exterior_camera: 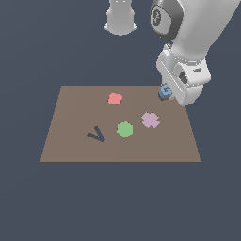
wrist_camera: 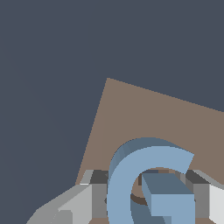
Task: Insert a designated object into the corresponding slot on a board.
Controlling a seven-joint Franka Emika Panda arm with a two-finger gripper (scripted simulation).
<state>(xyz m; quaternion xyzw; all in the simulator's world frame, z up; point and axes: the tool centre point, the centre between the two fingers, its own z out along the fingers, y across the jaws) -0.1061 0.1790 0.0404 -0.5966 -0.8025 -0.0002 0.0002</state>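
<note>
Board [exterior_camera: 70, 141]: flat square brown panel lying on a dark grey-blue ground. One of its corners shows in the wrist view [wrist_camera: 144, 113].

Light-blue G block [exterior_camera: 165, 90]: small flat letter-shaped piece, held between the gripper's fingers at the far corner of the board on the exterior view's right, beside the arm's white wrist housing. It appears raised off the board surface, though its exact height cannot be told. In the wrist view the G [wrist_camera: 131, 183] fills the foreground, its face towards the camera, with the board corner behind it.

Gripper [exterior_camera: 164, 94]: pinching the G block. The wrist view shows a grey finger [wrist_camera: 94, 192] on one flank of the letter and another on the opposite flank, both pressed against it.

V-shaped recess [exterior_camera: 96, 135]: dark, near-black cut in the board, towards the exterior view's left and nearer edge.

G-shaped slot: partly visible just beneath the held G block, near the same corner of the board.

Green hexagon [exterior_camera: 124, 129]: flat on the board, just beside the V recess on the exterior view's right.

Pink cross [exterior_camera: 150, 120]: pale mauve-pink, flat on the board, near the hexagon and between it and the gripper.

Red-pink piece [exterior_camera: 115, 99]: small lobed shape, flat on the board towards its far edge, well apart from the G block.

Arm base [exterior_camera: 120, 19]: pale grey column beyond the board's far edge.
</note>
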